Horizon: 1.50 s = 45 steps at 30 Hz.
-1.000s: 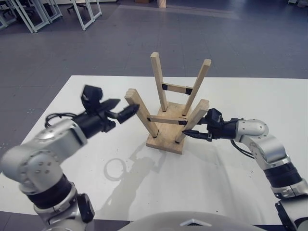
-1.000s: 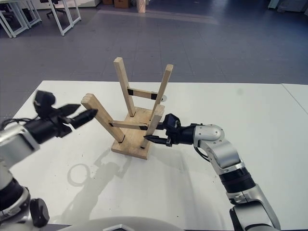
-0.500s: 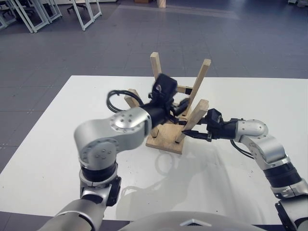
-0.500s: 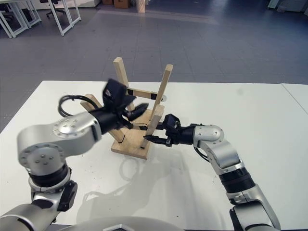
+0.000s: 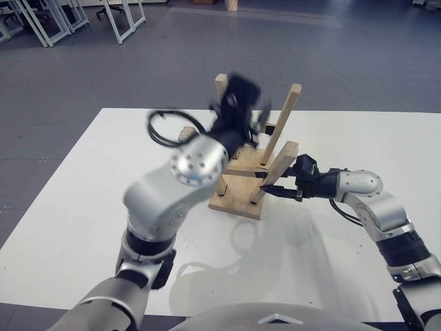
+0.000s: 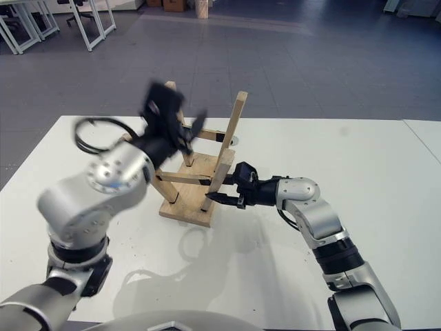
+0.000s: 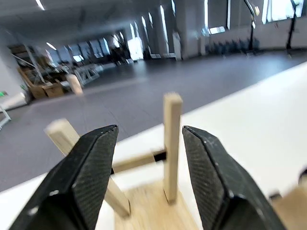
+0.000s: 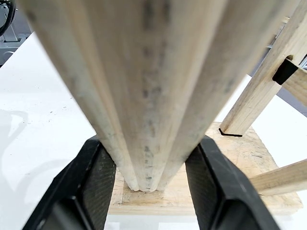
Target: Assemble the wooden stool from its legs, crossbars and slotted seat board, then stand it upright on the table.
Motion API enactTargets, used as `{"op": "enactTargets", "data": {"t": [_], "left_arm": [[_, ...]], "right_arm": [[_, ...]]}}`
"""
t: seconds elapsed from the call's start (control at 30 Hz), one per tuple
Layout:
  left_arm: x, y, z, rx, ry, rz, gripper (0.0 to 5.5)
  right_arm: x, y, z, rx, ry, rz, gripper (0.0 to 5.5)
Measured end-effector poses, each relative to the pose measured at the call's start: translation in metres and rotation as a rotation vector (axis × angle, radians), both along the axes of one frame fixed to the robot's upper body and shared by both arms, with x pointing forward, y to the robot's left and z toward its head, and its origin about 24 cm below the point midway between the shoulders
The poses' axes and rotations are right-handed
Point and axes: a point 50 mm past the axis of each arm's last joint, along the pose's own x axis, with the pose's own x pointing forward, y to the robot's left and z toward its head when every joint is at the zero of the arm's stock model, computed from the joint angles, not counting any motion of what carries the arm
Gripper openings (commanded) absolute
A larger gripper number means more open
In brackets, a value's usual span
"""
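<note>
The left claw (image 7: 149,134) is half open, holding nothing, high at the stool's (image 5: 238,198) 11 o'clock. The stool sits upside down mid counter (image 5: 83,207). At its 3 o'clock the right claw (image 8: 148,163) squeezes one leg (image 5: 284,158).

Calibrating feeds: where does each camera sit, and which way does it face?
Eye views: on the head, facing forward and down at the upturned stool; both arms show.
Left wrist: raised by the stool, looking through the open left gripper at two legs.
Right wrist: beside the stool, looking along the right gripper, clamped around the near leg.
All share the stool.
</note>
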Motion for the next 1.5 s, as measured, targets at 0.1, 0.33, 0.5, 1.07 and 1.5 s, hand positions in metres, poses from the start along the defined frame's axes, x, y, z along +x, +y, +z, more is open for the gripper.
{"op": "enactTargets", "data": {"t": [0.1,0.33,0.5,1.07,1.5], "left_arm": [[-0.007,0.006,-0.041,0.030,0.089,0.030,2.50],[-0.011,0.004,-0.049,-0.040,0.061,0.078,2.50],[-0.007,0.006,-0.046,-0.054,0.049,0.111,2.50],[0.012,0.027,0.070,-0.438,-0.027,0.033,2.50],[0.007,0.130,0.098,-0.352,-0.096,0.177,2.50]], "right_arm": [[0.000,-0.001,0.000,-0.007,0.001,0.000,2.02],[0.002,-0.001,0.002,-0.027,0.003,0.021,2.02],[0.007,0.007,0.006,-0.062,0.000,0.055,2.02],[0.020,0.006,0.010,-0.111,0.007,0.121,2.02],[0.026,-0.005,0.017,-0.159,-0.010,0.187,2.02]]}}
